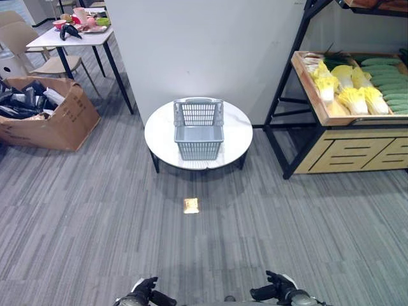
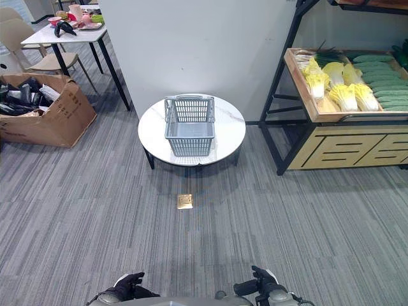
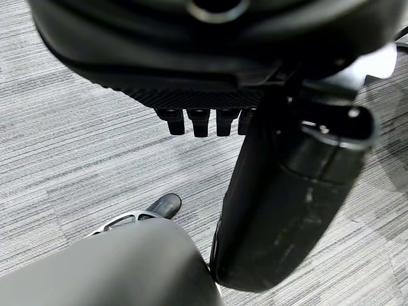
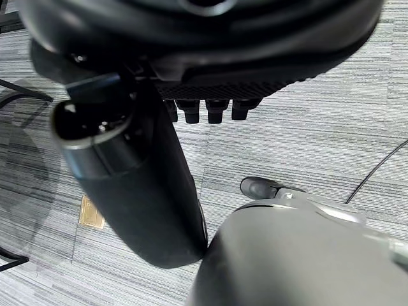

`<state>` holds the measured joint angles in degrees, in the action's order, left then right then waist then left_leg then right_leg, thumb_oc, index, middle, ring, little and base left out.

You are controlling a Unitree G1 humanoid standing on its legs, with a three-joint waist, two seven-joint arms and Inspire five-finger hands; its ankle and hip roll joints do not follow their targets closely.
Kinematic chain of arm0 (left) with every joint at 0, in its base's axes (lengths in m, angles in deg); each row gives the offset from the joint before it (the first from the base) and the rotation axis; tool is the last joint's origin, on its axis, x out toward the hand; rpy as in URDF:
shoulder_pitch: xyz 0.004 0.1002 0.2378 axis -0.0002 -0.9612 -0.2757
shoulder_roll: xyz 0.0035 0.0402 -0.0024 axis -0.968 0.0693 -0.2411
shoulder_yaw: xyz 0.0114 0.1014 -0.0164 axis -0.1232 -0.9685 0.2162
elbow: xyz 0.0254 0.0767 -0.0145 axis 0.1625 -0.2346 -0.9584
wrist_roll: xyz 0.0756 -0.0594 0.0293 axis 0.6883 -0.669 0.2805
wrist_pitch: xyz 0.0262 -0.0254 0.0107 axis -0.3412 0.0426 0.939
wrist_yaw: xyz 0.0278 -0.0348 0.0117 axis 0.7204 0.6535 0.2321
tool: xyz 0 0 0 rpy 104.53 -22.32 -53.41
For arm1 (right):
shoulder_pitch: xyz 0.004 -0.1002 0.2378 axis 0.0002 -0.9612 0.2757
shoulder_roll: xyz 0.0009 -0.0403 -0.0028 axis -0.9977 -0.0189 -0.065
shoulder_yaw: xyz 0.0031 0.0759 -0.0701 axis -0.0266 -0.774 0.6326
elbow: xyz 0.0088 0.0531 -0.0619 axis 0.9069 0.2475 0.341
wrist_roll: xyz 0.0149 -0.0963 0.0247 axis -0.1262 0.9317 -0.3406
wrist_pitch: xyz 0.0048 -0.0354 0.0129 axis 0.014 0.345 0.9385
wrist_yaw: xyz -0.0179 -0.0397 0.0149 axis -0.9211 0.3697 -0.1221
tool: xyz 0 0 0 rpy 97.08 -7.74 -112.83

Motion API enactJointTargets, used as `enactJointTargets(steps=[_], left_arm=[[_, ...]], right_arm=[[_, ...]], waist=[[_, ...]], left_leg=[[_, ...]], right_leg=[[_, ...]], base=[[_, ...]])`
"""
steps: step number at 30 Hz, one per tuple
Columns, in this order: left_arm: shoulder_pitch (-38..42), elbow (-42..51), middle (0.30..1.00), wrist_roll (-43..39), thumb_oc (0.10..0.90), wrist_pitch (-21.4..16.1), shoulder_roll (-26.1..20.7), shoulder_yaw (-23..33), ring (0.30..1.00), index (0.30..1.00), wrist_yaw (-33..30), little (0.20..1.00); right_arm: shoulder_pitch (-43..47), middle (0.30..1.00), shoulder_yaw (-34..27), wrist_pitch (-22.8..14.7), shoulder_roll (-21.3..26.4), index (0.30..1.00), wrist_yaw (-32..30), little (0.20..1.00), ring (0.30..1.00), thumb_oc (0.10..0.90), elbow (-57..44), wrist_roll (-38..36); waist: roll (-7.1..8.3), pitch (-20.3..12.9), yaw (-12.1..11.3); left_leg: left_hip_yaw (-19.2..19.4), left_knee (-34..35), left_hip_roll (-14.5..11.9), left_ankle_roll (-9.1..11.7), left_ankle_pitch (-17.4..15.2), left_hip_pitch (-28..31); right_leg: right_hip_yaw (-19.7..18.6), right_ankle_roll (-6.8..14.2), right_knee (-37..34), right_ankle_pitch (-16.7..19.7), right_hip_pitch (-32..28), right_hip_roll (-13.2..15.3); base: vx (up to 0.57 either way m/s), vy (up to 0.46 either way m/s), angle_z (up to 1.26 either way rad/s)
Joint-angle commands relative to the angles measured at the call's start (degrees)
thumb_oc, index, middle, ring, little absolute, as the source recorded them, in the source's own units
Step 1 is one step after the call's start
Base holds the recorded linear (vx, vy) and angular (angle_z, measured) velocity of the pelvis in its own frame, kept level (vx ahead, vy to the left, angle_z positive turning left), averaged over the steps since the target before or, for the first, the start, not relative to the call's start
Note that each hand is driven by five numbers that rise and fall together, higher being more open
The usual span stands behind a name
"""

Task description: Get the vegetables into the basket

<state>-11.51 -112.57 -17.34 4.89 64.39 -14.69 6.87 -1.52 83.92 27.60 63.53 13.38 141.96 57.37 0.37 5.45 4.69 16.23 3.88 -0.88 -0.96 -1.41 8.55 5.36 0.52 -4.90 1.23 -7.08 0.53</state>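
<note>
A grey plastic basket (image 1: 199,129) stands empty on a low round white table (image 1: 159,137) straight ahead, its handle folded back. The vegetables lie in a wooden crate (image 1: 310,92) on the black shelf rack at the right: pale yellow cabbages (image 1: 350,89) and, beyond them, green cucumbers (image 1: 386,80). My left hand (image 1: 143,292) and right hand (image 1: 277,290) hang low at the near edge, far from both basket and crate. Their fingers (image 3: 197,121) (image 4: 204,109) are relaxed and hold nothing.
A white partition wall (image 1: 204,51) rises behind the round table. A cardboard box (image 1: 44,115) of dark items sits at the left, with a table (image 1: 76,35) and chair (image 1: 25,44) behind it. A brass floor plate (image 1: 190,205) lies in the grey carpet.
</note>
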Motion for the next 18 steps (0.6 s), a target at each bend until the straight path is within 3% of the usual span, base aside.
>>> enactJointTargets(steps=[1,15,18], left_arm=[[0.5,-2.7,1.0,1.1,0.9,0.1,1.7,-1.6,1.0,1.0,-0.3,1.0],[2.0,-1.4,1.0,0.0,0.9,-0.1,0.8,-1.1,1.0,1.0,-0.3,1.0],[2.5,-0.8,1.0,-0.3,0.9,-0.3,0.5,-0.9,1.0,1.0,-0.3,1.0]], right_arm=[[0.4,1.0,1.9,1.3,1.5,1.0,0.3,1.0,1.0,0.9,6.0,-0.8],[1.7,1.0,1.3,1.4,2.4,1.0,-0.3,1.0,1.0,0.9,4.9,-1.1],[2.3,1.0,1.2,1.4,2.4,1.0,-0.5,1.0,1.0,0.9,4.4,-1.3]], waist=[[1.34,-0.6,-0.2],[2.13,1.2,-0.5],[2.46,2.0,-0.9]], left_leg=[[-4.1,1.1,-3.4,6.4,2.4,0.7],[-3.9,1.1,-0.9,4.5,1.8,-2.5],[-3.4,1.1,-0.6,3.8,1.6,-3.0]], right_leg=[[-3.5,9.1,0.0,2.2,0.5,7.7],[-5.2,10.6,2.1,3.5,4.5,9.7],[-5.0,11.3,5.6,3.4,6.8,9.9]], base=[[0.0,0.0,0.0],[0.0,0.062,-0.02],[-0.01,0.091,-0.04]])
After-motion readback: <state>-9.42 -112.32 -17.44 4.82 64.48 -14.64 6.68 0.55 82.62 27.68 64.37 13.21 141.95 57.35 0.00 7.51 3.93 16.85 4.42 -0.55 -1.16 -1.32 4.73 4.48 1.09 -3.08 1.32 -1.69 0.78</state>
